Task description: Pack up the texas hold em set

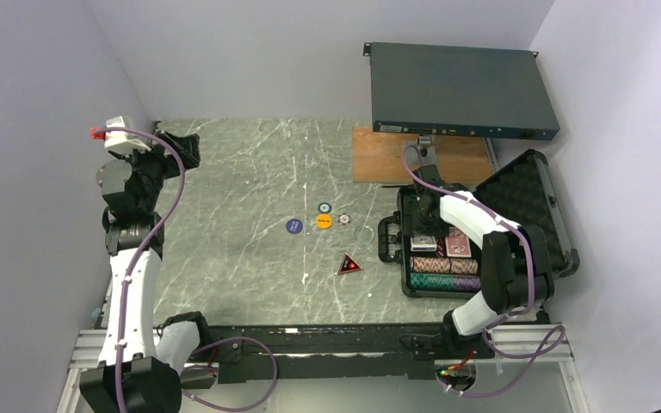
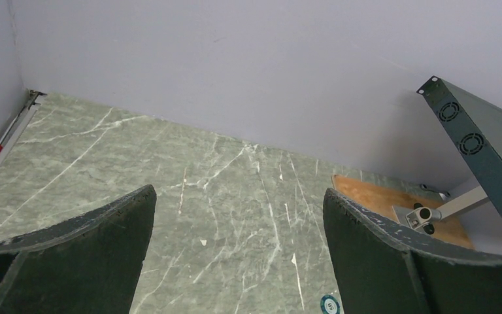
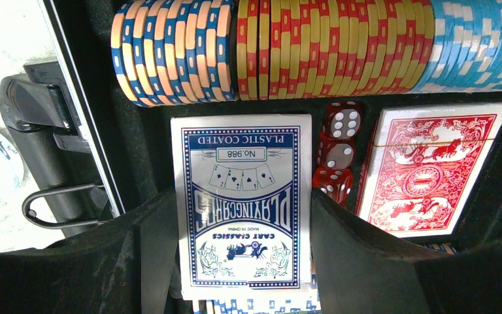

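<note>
Where case (image 1: 529,182) lies open: decks (image 3: 245,203) 2 | dice (image 3: 335,154) 3 | triangle (image 1: 349,264) 0

The right pincer (image 3: 242,261) hung over the open case (image 1: 529,194). A boxed deck (image 3: 243,196) sat between its fingers (image 3: 137,261), with dice (image 3: 335,155) just right of it, a second deck (image 3: 431,170) farther right and a chip row (image 3: 301,46) ahead. The buttons (image 1: 324,221) and triangle (image 1: 349,264) lay on the table (image 1: 241,189), well to its left.

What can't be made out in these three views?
- Yellow button lettering: top view, too small.
- Teal disc: left wrist view, cut by bottom edge.
- Case far end: top view, right arm covers it.
- Whether the blue deck sits in its slot: right wrist view, right gripper fingers flank it.
</note>
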Controlling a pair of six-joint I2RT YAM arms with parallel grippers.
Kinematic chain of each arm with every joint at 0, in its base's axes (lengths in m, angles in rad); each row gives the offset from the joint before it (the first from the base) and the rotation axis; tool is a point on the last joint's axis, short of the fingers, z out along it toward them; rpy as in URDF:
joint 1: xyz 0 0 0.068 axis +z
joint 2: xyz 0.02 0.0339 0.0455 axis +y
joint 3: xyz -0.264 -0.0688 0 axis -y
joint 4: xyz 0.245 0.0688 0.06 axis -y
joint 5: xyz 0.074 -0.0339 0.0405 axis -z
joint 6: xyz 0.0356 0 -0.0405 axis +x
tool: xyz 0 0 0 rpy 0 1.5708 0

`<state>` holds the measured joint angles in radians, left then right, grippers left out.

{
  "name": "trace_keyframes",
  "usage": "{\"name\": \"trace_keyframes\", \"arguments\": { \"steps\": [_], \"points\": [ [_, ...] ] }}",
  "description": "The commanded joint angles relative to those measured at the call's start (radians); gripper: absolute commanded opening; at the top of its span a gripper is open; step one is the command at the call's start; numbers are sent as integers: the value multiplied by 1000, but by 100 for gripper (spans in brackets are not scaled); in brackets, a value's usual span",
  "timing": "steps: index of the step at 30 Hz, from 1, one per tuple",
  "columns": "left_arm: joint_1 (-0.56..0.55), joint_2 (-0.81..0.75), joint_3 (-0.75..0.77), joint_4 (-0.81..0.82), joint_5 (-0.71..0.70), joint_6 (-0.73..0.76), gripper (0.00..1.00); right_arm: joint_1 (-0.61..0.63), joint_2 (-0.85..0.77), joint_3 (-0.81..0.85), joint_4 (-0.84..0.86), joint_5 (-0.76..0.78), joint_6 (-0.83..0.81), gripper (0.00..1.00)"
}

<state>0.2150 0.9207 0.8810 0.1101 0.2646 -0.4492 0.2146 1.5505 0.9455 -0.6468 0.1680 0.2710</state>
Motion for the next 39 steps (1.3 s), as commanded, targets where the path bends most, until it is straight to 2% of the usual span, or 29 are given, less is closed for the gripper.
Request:
{"name": "trace_keyframes", "arguments": {
  "steps": [1, 6, 11, 14, 17, 18, 19, 20, 21, 26, 30, 39],
  "points": [
    [10, 3, 7, 52, 24, -17, 99, -5, 25, 12, 146, 19, 17, 59],
    [11, 2, 6, 54, 26, -19, 99, -2, -45, -1, 106, 10, 26, 75],
    [12, 0, 6, 55, 29, -20, 99, -1, -105, -10, 64, 6, 32, 83],
    [12, -1, 5, 56, 29, -22, 99, -1, -133, -18, 57, 15, 38, 85],
    [12, -2, 4, 55, 26, -20, 99, -3, -158, -41, 65, 57, 82, 80],
    [11, 0, 4, 55, 26, -19, 99, -4, -166, -53, 73, 64, 91, 72],
    [12, 0, 4, 53, 26, -19, 99, -6, -172, -67, 85, 64, 100, 57],
    [12, 0, 5, 54, 28, -20, 99, -6, -173, -78, 94, 58, 114, 48],
    [12, 0, 4, 55, 29, -21, 99, -7, -170, -88, 98, 47, 130, 44],
    [12, 4, 3, 63, 40, -30, 99, -8, -103, -137, 182, 22, 162, 42],
    [12, 14, 3, 66, 51, -34, 99, -17, -25, -103, 142, 45, 197, 37],
    [11, 62, 9, 60, 57, -14, 99, -17, -140, -94, 189, 10, 152, 40]
  ]
}}
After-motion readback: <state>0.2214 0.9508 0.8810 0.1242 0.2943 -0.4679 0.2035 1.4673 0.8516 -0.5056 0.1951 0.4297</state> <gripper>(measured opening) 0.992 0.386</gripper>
